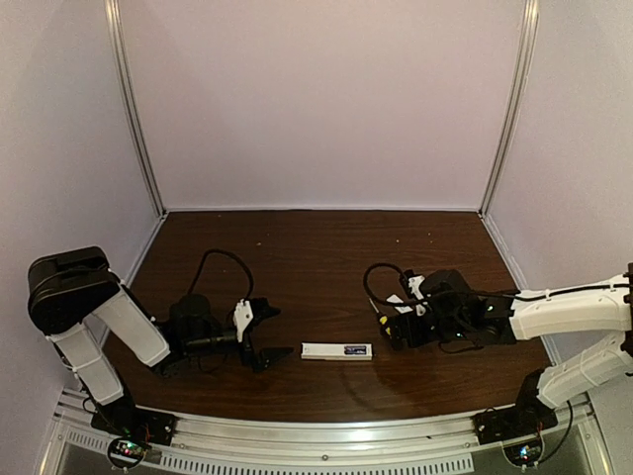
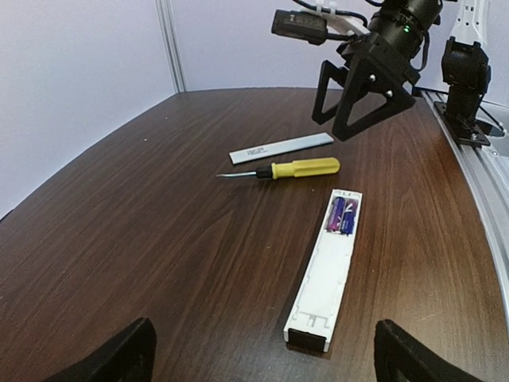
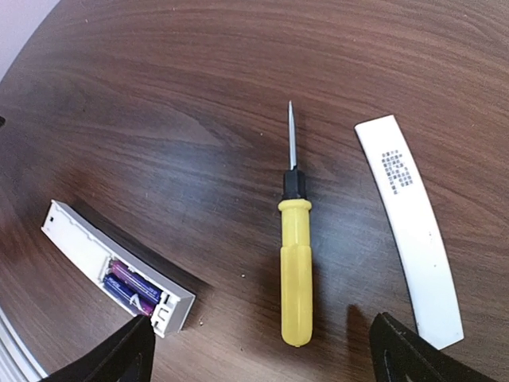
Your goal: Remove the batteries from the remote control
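The white remote control (image 1: 326, 350) lies flat on the table between my arms, its battery bay open at its right end. Two purple-blue batteries (image 2: 343, 216) sit side by side in the bay; they also show in the right wrist view (image 3: 131, 288). My left gripper (image 1: 275, 333) is open and empty, just left of the remote's left end (image 2: 308, 334). My right gripper (image 1: 391, 330) is open and empty, low over the yellow-handled screwdriver (image 3: 296, 270), just right of the remote (image 3: 79, 235).
The flat white cover strip (image 3: 413, 231) lies on the table beyond the screwdriver (image 2: 298, 168), also seen in the left wrist view (image 2: 281, 147). White booth walls stand at the back and both sides. A metal rail (image 1: 316, 435) runs along the near edge.
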Action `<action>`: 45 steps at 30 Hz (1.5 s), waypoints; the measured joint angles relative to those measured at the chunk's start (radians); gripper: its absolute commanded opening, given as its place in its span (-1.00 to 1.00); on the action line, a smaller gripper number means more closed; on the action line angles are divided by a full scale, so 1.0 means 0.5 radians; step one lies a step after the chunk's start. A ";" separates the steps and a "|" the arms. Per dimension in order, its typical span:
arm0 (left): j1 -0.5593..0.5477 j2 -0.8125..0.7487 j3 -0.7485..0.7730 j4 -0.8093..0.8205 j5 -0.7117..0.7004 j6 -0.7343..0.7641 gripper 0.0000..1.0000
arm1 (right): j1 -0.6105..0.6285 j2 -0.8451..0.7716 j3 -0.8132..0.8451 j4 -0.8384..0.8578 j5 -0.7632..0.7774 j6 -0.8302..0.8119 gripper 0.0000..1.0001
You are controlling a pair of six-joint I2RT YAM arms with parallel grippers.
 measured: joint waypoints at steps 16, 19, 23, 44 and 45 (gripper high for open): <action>0.000 0.004 0.002 0.014 0.194 -0.002 0.94 | 0.080 0.286 0.068 -0.012 0.179 -0.052 0.80; 0.000 0.011 0.002 0.034 0.212 -0.002 0.94 | 0.080 0.314 0.070 -0.017 0.216 -0.052 0.76; 0.000 0.014 0.002 0.062 0.222 -0.002 0.93 | 0.080 0.375 0.089 -0.024 0.237 -0.053 0.69; 0.000 0.014 0.002 0.073 0.269 -0.002 0.86 | 0.080 0.492 0.129 -0.041 0.266 -0.054 0.35; 0.000 0.014 0.002 0.073 0.270 -0.002 0.86 | 0.080 0.515 0.131 -0.039 0.266 -0.060 0.33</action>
